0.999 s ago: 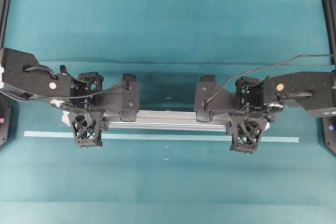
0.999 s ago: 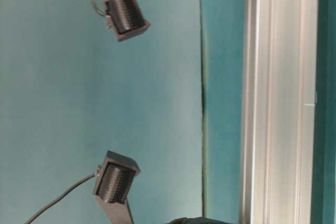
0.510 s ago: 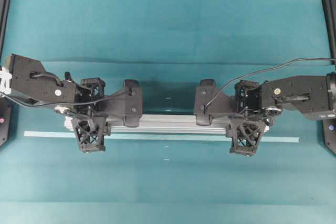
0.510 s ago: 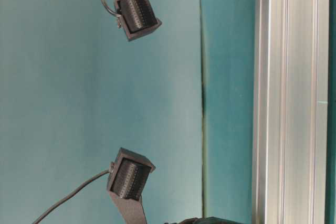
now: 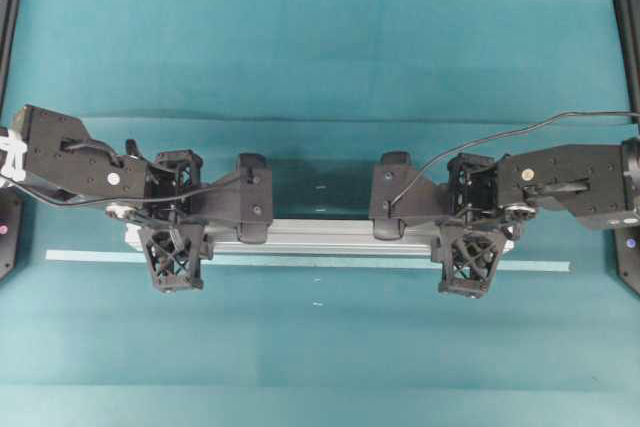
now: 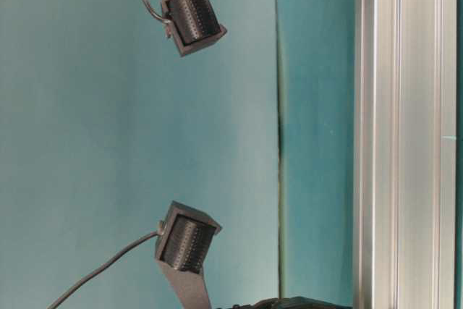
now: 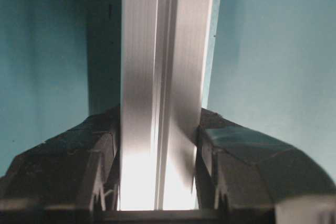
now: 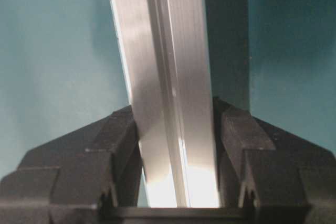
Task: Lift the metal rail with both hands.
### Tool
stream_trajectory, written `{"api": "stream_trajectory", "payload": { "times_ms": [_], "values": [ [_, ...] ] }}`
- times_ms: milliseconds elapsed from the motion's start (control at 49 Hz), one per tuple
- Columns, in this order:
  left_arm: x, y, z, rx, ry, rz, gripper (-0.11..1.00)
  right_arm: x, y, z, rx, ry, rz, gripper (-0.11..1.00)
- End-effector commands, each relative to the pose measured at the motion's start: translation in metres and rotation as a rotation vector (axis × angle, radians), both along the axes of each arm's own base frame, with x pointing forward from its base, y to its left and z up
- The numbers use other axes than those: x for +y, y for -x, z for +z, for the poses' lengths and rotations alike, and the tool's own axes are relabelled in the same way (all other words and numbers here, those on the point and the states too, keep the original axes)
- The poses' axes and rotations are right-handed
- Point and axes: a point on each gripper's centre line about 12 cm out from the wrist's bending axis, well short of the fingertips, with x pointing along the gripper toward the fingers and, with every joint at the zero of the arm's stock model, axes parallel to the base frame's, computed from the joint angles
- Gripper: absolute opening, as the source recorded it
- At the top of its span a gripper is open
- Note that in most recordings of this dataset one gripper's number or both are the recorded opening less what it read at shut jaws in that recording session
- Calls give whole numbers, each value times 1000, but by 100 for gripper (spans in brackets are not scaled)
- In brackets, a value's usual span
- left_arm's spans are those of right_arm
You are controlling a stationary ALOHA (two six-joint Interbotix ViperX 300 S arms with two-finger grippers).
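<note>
Teal worktop (image 5: 320,47) now lies close beneath the metal rail (image 5: 320,235), which has come down level over its middle, clenched at each end by left claw (image 5: 172,237) and right claw (image 5: 470,237).

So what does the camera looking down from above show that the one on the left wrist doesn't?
Only the view from above shows the whole metal rail, both arms, the right fingers gripping its far end, and the pale tape strip on the table. Only the left wrist view shows, close up, the lengthwise groove and both left fingers pressed against the rail's sides. Both show the rail held by the left gripper over the teal table.
</note>
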Motion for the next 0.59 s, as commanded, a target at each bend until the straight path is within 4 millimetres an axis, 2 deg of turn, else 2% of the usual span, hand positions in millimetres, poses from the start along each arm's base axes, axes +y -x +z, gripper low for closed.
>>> {"api": "stream_trajectory", "payload": {
  "times_ms": [0,571],
  "values": [
    [-1,-6,6,-31,1,0,30,1,-3,3,-20,-3,-1,40],
    [-2,0,-3,-34,0,-7,30,5,-4,-7,-3,1,15,40]
  ]
}}
